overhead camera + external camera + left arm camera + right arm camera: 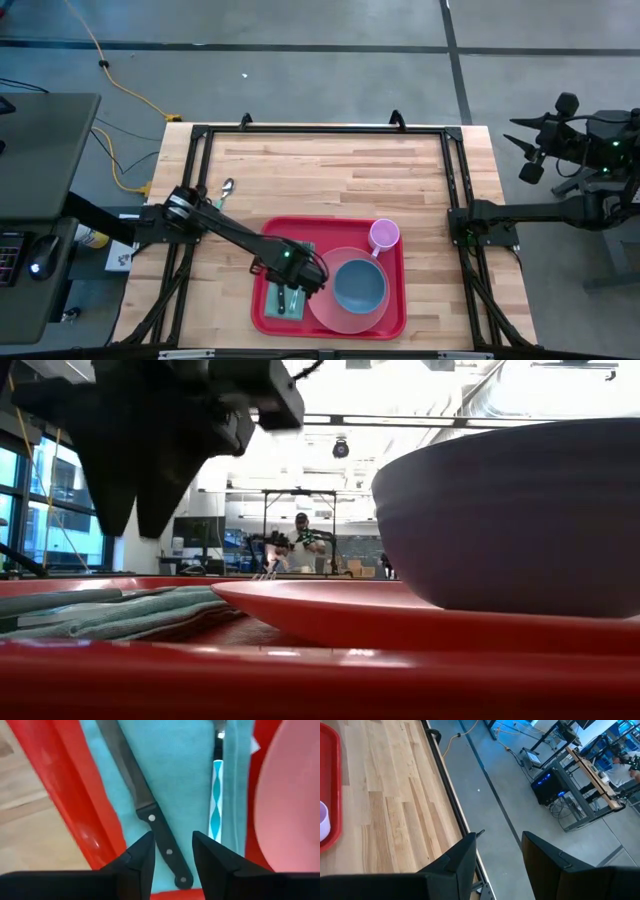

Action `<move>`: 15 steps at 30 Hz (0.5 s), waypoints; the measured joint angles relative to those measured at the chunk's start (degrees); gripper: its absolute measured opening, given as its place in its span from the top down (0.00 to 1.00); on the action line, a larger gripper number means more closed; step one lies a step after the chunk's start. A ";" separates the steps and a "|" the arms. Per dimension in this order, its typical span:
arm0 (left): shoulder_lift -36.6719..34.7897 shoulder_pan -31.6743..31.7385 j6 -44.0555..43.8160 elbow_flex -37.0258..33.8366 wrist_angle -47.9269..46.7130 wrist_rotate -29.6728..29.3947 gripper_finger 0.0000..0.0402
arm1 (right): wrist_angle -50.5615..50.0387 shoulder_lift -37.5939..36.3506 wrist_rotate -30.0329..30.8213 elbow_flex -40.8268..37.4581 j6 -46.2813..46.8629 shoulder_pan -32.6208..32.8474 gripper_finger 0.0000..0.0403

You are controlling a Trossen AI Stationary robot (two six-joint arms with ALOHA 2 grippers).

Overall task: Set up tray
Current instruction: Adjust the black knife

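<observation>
We've got plate, bowl, cup, knife & fork on the large red plastic tray (262,312), left claw (172,851) open, empty above the black-handled knife (150,815); spoon still on tabletop.

large red tray (262,312) lies flat at table's near edge.

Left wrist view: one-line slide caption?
Open left gripper above a black-handled knife on teal cloth in the red tray.

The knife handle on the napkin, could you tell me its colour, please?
Black, with silver rivets, on the knife; clearest in the left wrist view.
</observation>
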 joint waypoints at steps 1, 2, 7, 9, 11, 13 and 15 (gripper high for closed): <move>0.32 0.01 -0.06 -0.09 0.30 0.22 0.60 | 0.00 0.00 0.00 0.00 0.00 0.01 0.66; 0.72 0.00 -0.08 -0.11 0.56 0.44 0.61 | 0.00 0.00 0.00 0.00 0.00 0.01 0.66; 4.48 -0.49 -0.10 -0.07 5.05 3.43 0.65 | 0.00 -0.14 0.02 0.00 0.00 0.01 0.66; 5.58 -1.14 -0.09 -0.07 6.87 3.94 0.67 | 0.00 -0.26 0.26 0.00 -0.01 0.01 0.66; 5.45 -1.19 -0.13 -0.11 6.17 3.60 0.67 | 0.00 -0.33 0.72 0.02 -0.44 -0.01 0.66; 5.12 -0.77 -0.10 0.10 6.11 3.02 0.67 | 0.00 -0.28 1.38 0.02 -0.93 0.01 0.66; 4.45 -0.36 -0.10 -0.12 2.46 2.13 0.67 | 0.02 -0.26 1.50 0.02 -1.02 0.01 0.66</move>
